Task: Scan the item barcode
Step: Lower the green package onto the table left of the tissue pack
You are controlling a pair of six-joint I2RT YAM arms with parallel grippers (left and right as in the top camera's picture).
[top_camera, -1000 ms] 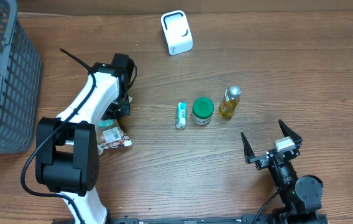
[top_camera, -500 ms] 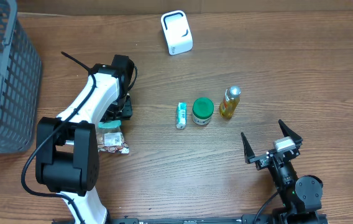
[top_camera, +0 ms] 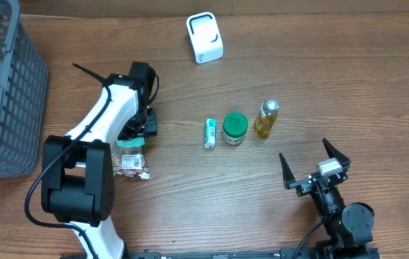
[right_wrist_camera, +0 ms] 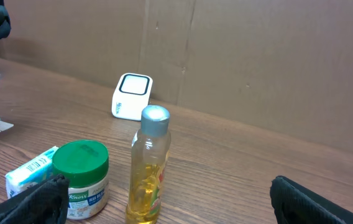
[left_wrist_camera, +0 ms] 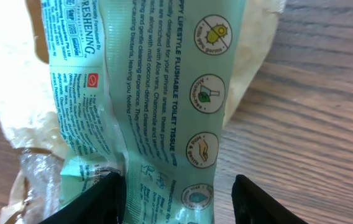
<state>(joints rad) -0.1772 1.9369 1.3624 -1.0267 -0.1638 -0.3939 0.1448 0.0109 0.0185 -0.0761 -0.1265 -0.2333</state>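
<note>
1. Left hand (left_wrist_camera: 175, 186): its fingers (left_wrist_camera: 96, 199) are spread to either side of one end of the pack and pinch nothing. Bare wood shows between one finger and the pack. Whether the other finger touches it cannot be told.
2. Flushable toilet tissue pack (left_wrist_camera: 164, 93): this mint-green pack lies flat on the counter (top_camera: 190, 201), directly under the left hand, with printed text and round icons facing up.
3. Cream-coloured pouch (left_wrist_camera: 257, 56): it lies beneath the pack and shows past both of its long sides.
4. Central row, well apart from the pack on its right: a small white-and-green box (top_camera: 209, 133), a green-lidded Knorr jar (top_camera: 234, 129) and a bottle of yellow liquid (top_camera: 266, 119) with a silver cap. The jar and bottle stand upright, and the box lies flat just beside the jar.
5. White barcode scanner (top_camera: 204, 37): it stands near the far edge of the counter, beyond the row.
6. Grey mesh basket (top_camera: 3, 93): it occupies the far left corner.
7. Right hand (top_camera: 305, 155): it is spread wide and empty near the front edge, facing the row.
</note>
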